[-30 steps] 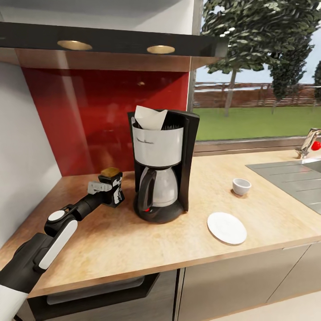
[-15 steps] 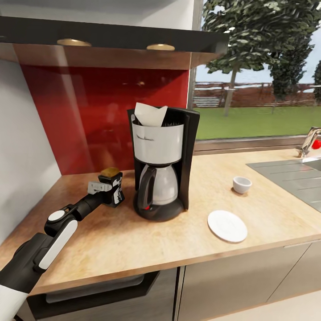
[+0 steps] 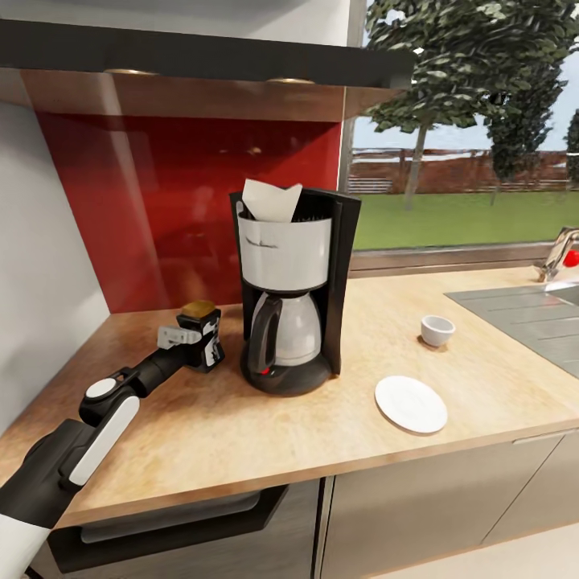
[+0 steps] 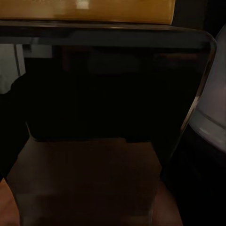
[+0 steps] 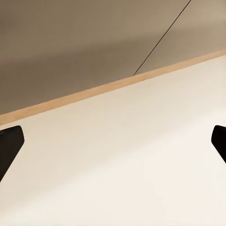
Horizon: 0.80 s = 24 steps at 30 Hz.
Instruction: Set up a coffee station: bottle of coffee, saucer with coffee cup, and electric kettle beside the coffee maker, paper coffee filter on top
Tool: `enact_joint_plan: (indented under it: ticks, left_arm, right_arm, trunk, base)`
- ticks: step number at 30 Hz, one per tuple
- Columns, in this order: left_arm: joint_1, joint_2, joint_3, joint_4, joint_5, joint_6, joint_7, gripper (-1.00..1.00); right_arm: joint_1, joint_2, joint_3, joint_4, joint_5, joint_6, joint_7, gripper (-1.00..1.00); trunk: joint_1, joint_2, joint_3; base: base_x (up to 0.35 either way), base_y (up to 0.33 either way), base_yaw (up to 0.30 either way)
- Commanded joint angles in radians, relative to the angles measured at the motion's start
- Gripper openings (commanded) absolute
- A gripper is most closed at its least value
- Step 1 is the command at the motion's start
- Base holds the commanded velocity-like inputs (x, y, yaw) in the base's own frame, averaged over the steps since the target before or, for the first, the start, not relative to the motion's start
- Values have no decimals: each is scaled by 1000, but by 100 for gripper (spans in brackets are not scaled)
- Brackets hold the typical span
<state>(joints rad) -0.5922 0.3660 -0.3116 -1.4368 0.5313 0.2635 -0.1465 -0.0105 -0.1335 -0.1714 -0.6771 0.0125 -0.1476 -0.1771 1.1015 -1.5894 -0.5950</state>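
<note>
Dark bottle of coffee (image 3: 206, 338) hides the left jaws' state; right jaws spread.

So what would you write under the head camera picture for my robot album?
Left gripper holds the coffee bottle beside the coffee maker; cup and saucer wait apart.

— Where do your cameras look from?
— Your head view looks down over the bench (image 3: 225, 434); left wrist sits very near the coffee bottle (image 4: 108, 84), which both share; right wrist faces the floor (image 5: 122, 160).
</note>
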Motion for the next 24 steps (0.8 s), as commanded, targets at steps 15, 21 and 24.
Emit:
enact_joint_plan:
  ticks: [15, 21, 24]
  left_arm:
    - [0, 1, -4, 9, 10, 5, -1, -100]
    - [0, 1, -4, 9, 10, 5, -1, -100]
    - [0, 1, -4, 9, 10, 5, -1, -100]
  right_arm:
    - [0, 0, 0, 1, 2, -3, -2, 100]
    - [-1, 0, 0, 1, 3, -3, -2, 100]
    - [0, 0, 0, 1, 3, -3, -2, 100]
  trunk:
    - [15, -29, -14]
    - [15, -29, -14]
    - [15, -29, -14]
  base:
    - [0, 0, 0]
    - [0, 0, 0]
    - [0, 0, 0]
